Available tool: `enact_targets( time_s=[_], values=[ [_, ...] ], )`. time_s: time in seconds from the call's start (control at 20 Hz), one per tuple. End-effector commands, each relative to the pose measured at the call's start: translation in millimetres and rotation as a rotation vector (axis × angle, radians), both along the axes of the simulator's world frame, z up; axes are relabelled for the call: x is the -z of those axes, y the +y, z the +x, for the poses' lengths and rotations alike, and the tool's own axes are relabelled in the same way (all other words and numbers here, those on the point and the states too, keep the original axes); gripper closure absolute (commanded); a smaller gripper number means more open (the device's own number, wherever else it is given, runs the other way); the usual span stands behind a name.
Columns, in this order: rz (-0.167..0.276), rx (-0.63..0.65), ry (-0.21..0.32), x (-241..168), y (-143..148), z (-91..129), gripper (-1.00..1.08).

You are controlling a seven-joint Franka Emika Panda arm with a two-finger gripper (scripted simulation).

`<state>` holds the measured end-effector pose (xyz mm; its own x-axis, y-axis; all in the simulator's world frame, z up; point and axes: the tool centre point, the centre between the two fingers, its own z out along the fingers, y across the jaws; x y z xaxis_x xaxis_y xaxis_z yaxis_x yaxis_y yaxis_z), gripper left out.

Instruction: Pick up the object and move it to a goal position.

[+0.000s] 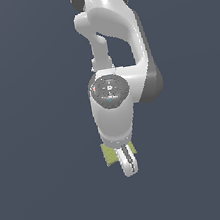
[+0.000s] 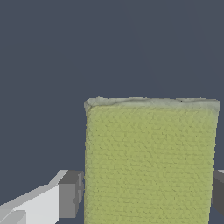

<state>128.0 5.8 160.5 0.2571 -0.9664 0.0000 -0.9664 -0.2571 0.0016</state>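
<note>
Nearest thing: olive-lime block (image 2: 151, 162), filling the lower part of the wrist view, with a dark grey pad (image 2: 70, 194) at one flank and a second pad just showing at the opposite flank.
Gripper: white gripper (image 1: 127, 162) pointing down; its fingers straddle the block, parted about as wide as the block. Whether the pads press it or merely sit beside it, I cannot tell.
Block's place: between the fingers, directly under the wrist; in the exterior view it peeks out behind the gripper, mostly toward the exterior view's left.
Key relation: the block's flat faces run square to the closing line of the fingers, its far edge reaching beyond the pads.
Material and shape: pebbled, spongy-looking surface, flat slab, slightly rounded paler rim.
Tabletop (image 1: 45, 194): plain dark blue-grey, featureless.
Judgement: grasp stage; lifting looks next.
</note>
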Motion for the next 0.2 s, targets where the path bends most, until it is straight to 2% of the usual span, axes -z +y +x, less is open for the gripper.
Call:
enact_targets(
  time_s=[0.0,0.15],
  values=[
    [0.0,0.0,-0.001,-2.1,0.3,2.2,1.08],
    [0.001,0.0,-0.001,-2.0,0.1,2.5,1.08]
  ],
)
